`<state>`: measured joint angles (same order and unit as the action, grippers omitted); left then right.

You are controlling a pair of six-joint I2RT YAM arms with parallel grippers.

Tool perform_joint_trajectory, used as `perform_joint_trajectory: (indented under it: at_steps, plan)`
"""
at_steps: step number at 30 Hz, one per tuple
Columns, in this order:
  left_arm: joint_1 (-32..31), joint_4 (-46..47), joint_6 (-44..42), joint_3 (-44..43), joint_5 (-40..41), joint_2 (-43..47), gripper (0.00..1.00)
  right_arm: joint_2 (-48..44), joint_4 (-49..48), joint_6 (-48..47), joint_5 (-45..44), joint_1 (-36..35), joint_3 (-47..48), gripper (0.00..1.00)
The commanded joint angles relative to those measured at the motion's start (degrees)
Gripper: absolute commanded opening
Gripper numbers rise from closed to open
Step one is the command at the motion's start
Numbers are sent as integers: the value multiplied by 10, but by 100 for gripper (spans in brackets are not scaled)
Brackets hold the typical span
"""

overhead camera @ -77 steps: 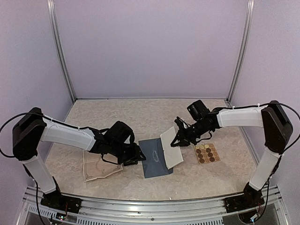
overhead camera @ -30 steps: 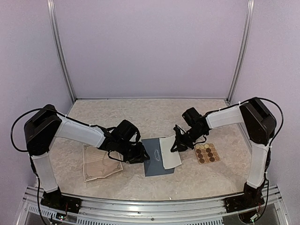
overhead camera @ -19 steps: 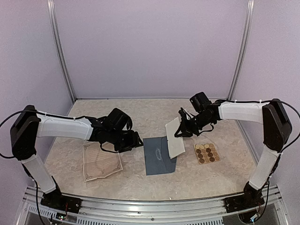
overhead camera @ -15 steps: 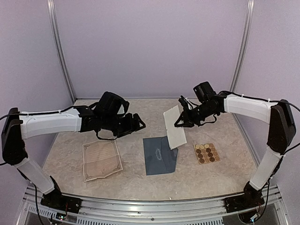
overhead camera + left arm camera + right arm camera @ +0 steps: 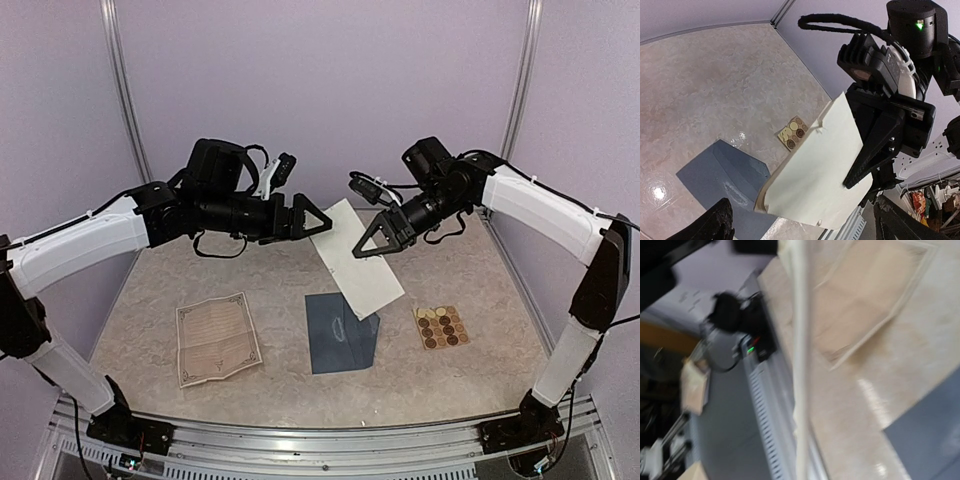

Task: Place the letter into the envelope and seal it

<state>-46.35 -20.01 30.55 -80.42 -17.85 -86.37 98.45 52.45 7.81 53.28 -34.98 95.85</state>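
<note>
Envelope point(image 5: 335, 338) flat on table point(image 5: 200, 272), cream sheet point(image 5: 355, 260) outside it, aloft between clamped right jaws; left jaws apart.

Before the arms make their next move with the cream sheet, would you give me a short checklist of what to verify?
1. Right tool shut on the cream sheet: ok.
2. Left tool open beside the sheet's edge: ok.
3. Sheet held above the table: ok.
4. Envelope lying flat, nothing gripping it: ok.
5. Envelope mouth open enough to take the sheet: cannot tell.
6. Sticker sheet apart from the envelope: ok.
</note>
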Motion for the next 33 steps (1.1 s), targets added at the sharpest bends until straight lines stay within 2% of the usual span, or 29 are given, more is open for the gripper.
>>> perform_joint_trajectory:
  at_steps: [1,5,7,8,13,17,18,20,21,22,25,27,29,33]
  plan:
    - [-16,-43,-46,-37,-33,-19,93,8,69,-49,70,-22,35,0]
    - [-19,-37,-46,-42,-43,-24,92,5,62,-49,102,-34,39,0]
    - [-21,-31,-45,-43,-53,-25,86,7,66,-53,106,-38,40,0]
    - [-22,-25,-43,-43,-60,-25,77,8,68,-55,105,-40,40,0]
    - [-22,6,-29,-38,-94,-22,48,13,85,-65,90,-44,34,0]
    - [-21,29,-13,-20,-112,-19,10,3,63,-45,59,-42,31,0]
    - [-20,39,-6,-12,-112,-15,4,-3,50,-34,51,-40,28,0]
    - [-15,65,12,13,-108,3,0,-15,13,-3,47,-31,17,0]
    - [-12,83,23,26,-103,11,0,-23,-18,15,49,-25,8,3]
    - [-10,106,38,42,-94,23,0,-33,-48,39,50,-18,-2,14]
    - [-11,178,81,85,-44,66,0,-71,-156,123,32,3,-47,56]
    - [-13,232,107,108,7,96,0,-108,-242,190,14,15,-87,75]
    - [-17,269,127,123,61,118,0,-138,-328,254,-17,20,-128,85]
    - [-27,351,145,148,152,153,0,-187,-475,382,-89,20,-213,91]
